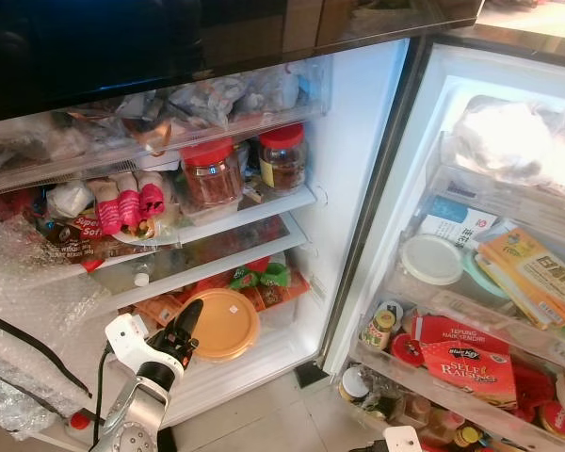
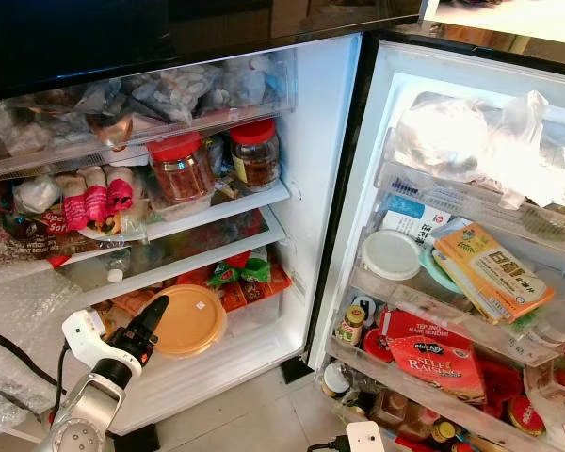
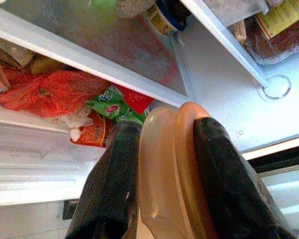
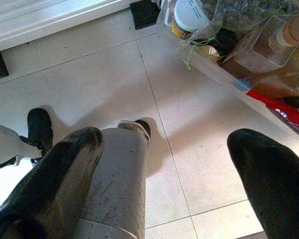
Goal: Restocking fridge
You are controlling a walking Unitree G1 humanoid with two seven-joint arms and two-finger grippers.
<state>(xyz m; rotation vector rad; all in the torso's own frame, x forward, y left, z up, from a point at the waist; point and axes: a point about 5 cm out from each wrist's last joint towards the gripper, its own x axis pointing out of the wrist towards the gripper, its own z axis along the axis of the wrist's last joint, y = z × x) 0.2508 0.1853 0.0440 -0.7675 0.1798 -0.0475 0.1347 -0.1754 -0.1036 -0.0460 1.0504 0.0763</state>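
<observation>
Left gripper, jaws clamped on rim of orange lidded container at lower centre-left by the fridge's bottom shelf; edge-only pinch risks slip; right gripper gapes empty.

The orange container partly hides the red packets behind it; jar labels are unreadable

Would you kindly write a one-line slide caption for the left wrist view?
Left gripper clamps an orange lidded container edge-on before the open fridge's lower shelf.
</observation>
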